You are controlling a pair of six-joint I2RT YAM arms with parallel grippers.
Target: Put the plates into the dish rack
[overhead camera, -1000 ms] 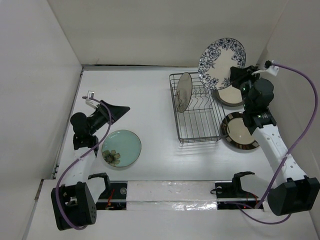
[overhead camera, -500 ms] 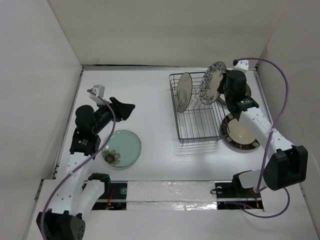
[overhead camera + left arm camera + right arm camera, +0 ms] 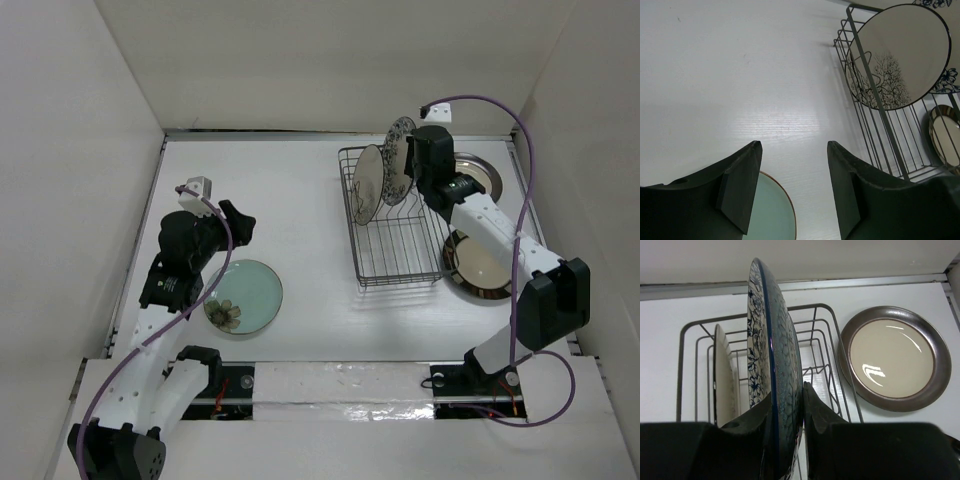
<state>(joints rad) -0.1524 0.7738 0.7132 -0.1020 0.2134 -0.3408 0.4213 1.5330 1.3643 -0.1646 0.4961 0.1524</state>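
Evidently the right gripper [image 3: 787, 405] pinches the black-and-white patterned plate [image 3: 756, 340] upright over the dish rack's [image 3: 398, 283] far end, just right of the racked tree-print plate [image 3: 366, 183], to slot between prongs, while the left gripper [image 3: 792, 185] hangs half open above the green plate [image 3: 245, 293], near left.

A white tabletop [image 3: 300, 210] with a faint, wood-like grain is enclosed on three sides by plain white panels: a back wall [image 3: 330, 60], a left wall [image 3: 70, 200] and a right wall [image 3: 595, 140]. A dark seam [image 3: 250, 132] is seen where the back wall meets the tabletop. Along the near edge a shiny, crinkled strip [image 3: 340, 382] is laid. The space is evenly lit, and a soft bright patch [image 3: 790, 125] is reflected on the tabletop in the left wrist view.
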